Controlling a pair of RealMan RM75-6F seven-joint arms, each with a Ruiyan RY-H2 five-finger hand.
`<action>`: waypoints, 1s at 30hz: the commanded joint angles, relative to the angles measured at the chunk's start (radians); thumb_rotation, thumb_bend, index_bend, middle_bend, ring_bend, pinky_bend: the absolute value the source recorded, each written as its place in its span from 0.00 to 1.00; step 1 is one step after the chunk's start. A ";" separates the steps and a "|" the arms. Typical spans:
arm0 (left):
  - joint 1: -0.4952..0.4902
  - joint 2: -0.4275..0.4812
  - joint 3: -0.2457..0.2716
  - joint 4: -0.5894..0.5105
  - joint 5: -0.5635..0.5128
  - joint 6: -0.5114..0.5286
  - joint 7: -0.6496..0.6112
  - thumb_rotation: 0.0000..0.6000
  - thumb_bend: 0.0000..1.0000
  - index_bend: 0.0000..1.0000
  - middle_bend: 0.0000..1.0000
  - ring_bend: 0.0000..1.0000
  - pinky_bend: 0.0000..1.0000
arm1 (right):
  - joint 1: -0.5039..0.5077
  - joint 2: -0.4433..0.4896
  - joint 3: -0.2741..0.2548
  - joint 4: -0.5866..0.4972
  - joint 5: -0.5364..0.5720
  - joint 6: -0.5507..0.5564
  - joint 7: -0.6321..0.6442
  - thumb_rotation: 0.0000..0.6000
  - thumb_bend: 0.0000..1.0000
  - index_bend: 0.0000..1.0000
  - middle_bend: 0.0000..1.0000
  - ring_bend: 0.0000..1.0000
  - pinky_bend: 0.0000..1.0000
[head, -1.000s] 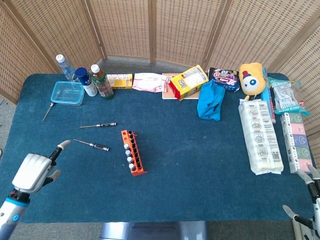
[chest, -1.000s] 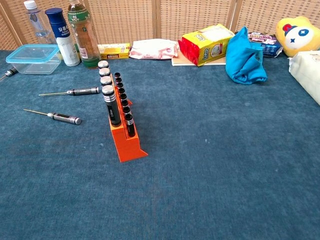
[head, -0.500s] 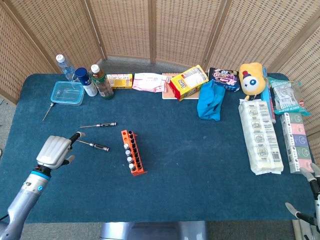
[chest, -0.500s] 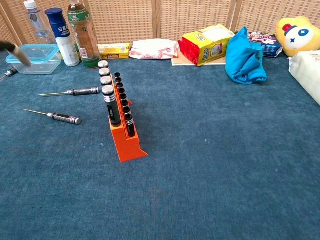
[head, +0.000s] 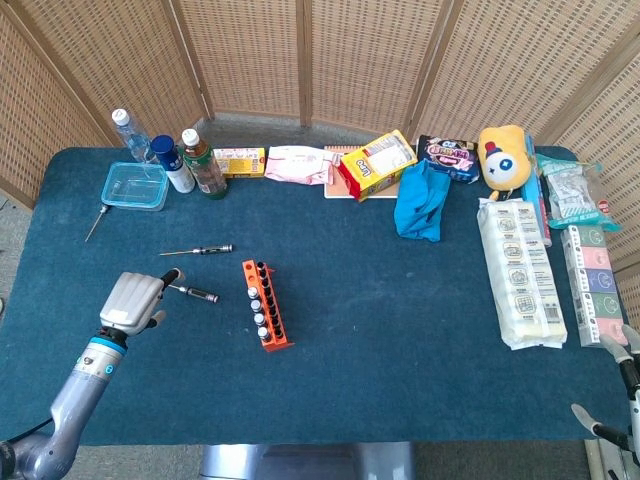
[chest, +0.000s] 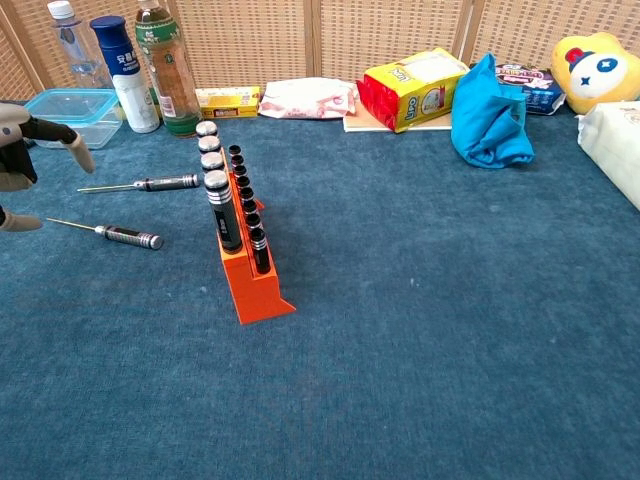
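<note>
My left hand (head: 133, 301) hovers over the blue table at the left, fingers spread and holding nothing. It shows at the left edge of the chest view as the left hand (chest: 22, 152). Its fingertips are just above the thin tip of the near screwdriver (head: 192, 291), which lies flat as the near screwdriver (chest: 112, 233). A second screwdriver (head: 198, 250) lies a little farther back. To the right stands the orange rack (head: 267, 306) with several black-handled tools upright in it. Only the fingertips of my right hand (head: 615, 395) show at the bottom right corner, apart and holding nothing.
At the back left are a clear plastic box (head: 134, 185), three bottles (head: 180, 165) and a third screwdriver (head: 94, 223). Snack packs (head: 376, 165), a blue cloth (head: 420, 202) and a yellow plush toy (head: 503, 153) line the back. Long packets (head: 520, 270) lie along the right side.
My left hand has moved forward and to the right, from the table's near left edge up to the near screwdriver. It has come into the chest view. The right hand has barely moved.
</note>
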 joint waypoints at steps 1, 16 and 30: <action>-0.009 -0.011 0.001 0.007 -0.015 -0.004 0.011 1.00 0.24 0.32 1.00 1.00 1.00 | 0.000 -0.001 -0.002 -0.001 -0.006 0.001 0.000 1.00 0.00 0.15 0.04 0.00 0.00; -0.069 -0.151 0.003 0.100 -0.091 0.006 0.113 1.00 0.28 0.42 1.00 1.00 1.00 | 0.006 0.008 -0.015 -0.003 -0.025 -0.011 0.044 1.00 0.00 0.15 0.04 0.00 0.00; -0.095 -0.216 -0.001 0.155 -0.138 0.020 0.161 1.00 0.30 0.42 1.00 1.00 1.00 | 0.009 0.016 -0.017 0.000 -0.021 -0.017 0.072 1.00 0.00 0.15 0.05 0.00 0.00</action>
